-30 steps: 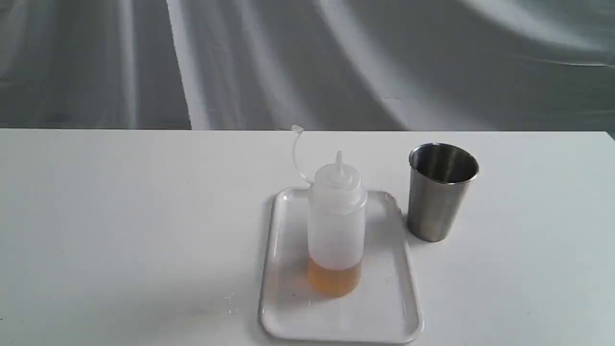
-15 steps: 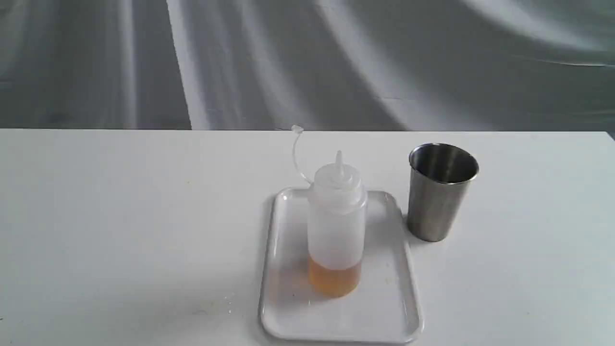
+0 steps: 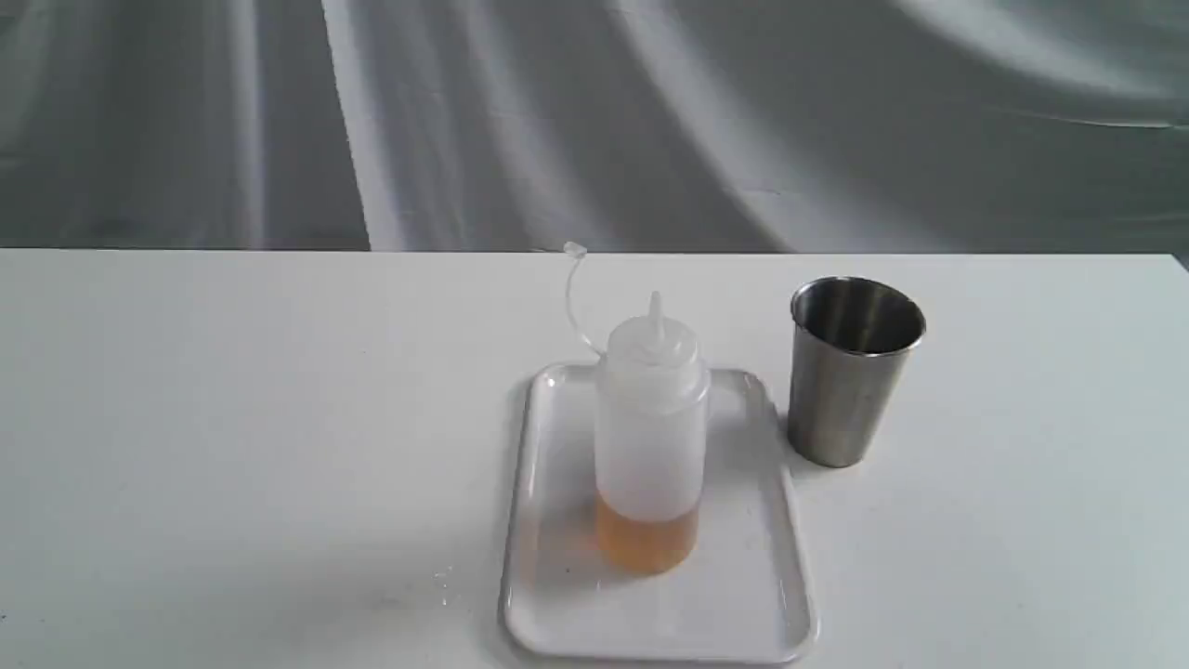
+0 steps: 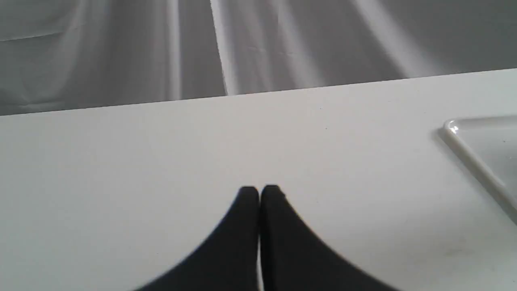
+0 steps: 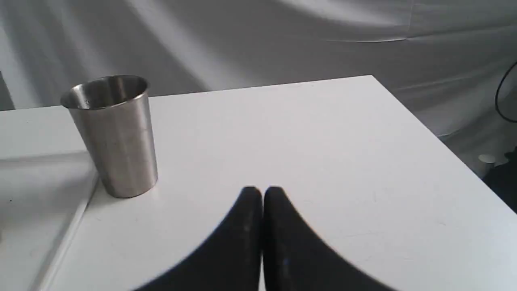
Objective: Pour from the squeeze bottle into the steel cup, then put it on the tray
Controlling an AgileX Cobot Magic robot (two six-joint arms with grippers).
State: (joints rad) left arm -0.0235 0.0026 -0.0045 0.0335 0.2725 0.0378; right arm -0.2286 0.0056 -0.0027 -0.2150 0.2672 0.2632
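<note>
On tray (image 3: 743,613): squeeze bottle (image 3: 650,437) upright (amber liquid low); steel cup (image 3: 850,381) beside; left end effector (image 4: 259,192), right end effector (image 5: 262,193) pinched closed, empty.

Light soft, diffuse, fairly bright; no hard shadows. White table (image 3: 232,418) near washed out, little surface texture. Grey backdrop cloth (image 3: 650,121) carries pale streaks across folds. Squeeze bottle (image 3: 650,437) throws faint shadow leftward onto tray (image 3: 743,595) in exterior view; steel cup (image 3: 850,372) leaves small dim patch at base. Bright glint on tray rim in left wrist view; highlights along cup rim. Left gripper (image 4: 259,190) and right gripper (image 5: 262,190) read as black featureless shapes, edges blurred, out of focus. Exterior view slightly soft.
</note>
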